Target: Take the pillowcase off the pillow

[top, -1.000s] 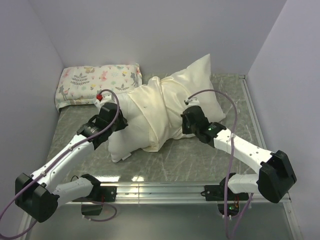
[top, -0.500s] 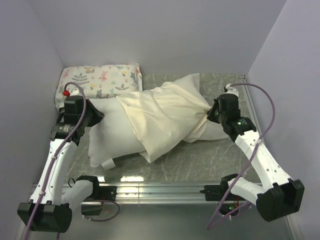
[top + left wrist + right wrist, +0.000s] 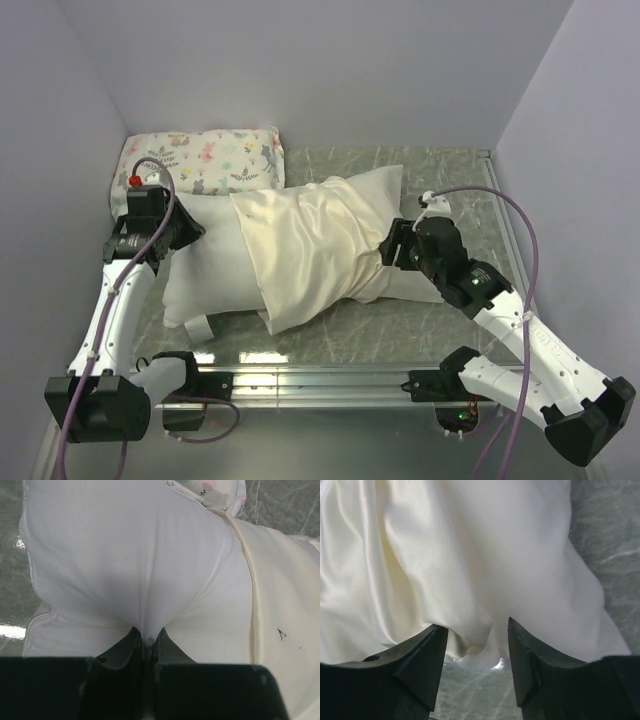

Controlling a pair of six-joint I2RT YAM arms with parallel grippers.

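Pillow (image 3: 205, 262) half out of its pillowcase (image 3: 310, 250), lying left to right across the table (image 3: 450, 170)
Left gripper (image 3: 146, 639) pinches the bare white left end; the pillowcase bears a small unreadable dark mark (image 3: 281, 634); right gripper (image 3: 476, 645) stands open at its right edge

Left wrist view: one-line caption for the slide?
Left gripper pinches a fold of the bare white pillow; the cream pillowcase edge shows at frame right.

My left gripper (image 3: 188, 228), middle left of the overhead view, is pinched closed; my right gripper (image 3: 390, 245), right of centre, gapes apart.
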